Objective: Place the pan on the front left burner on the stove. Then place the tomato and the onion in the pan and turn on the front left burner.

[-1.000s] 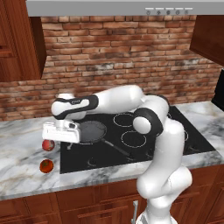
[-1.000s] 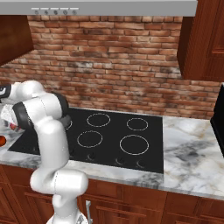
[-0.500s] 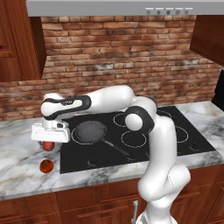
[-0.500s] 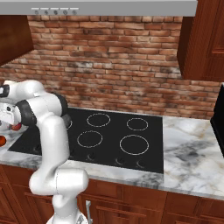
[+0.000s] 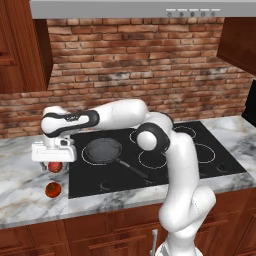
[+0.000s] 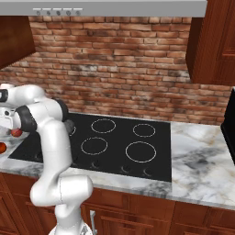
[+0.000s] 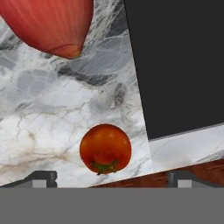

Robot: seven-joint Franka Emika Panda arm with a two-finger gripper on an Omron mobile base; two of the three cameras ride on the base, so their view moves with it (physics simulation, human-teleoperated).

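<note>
A home kitchen: brick backsplash (image 5: 150,65), marble counter (image 5: 30,200), black glass stove (image 6: 151,156).

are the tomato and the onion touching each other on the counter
Apart. In the hand view a wide stretch of bare marble lies between the tomato and the onion. The left base view shows the same gap.

Veined marble counter (image 7: 57,109), seemingly polished

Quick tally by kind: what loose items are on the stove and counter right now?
Pan: 1, on the stove
Tomato: 1, on the counter
Onion: 1, on the counter
Total: 3
</note>
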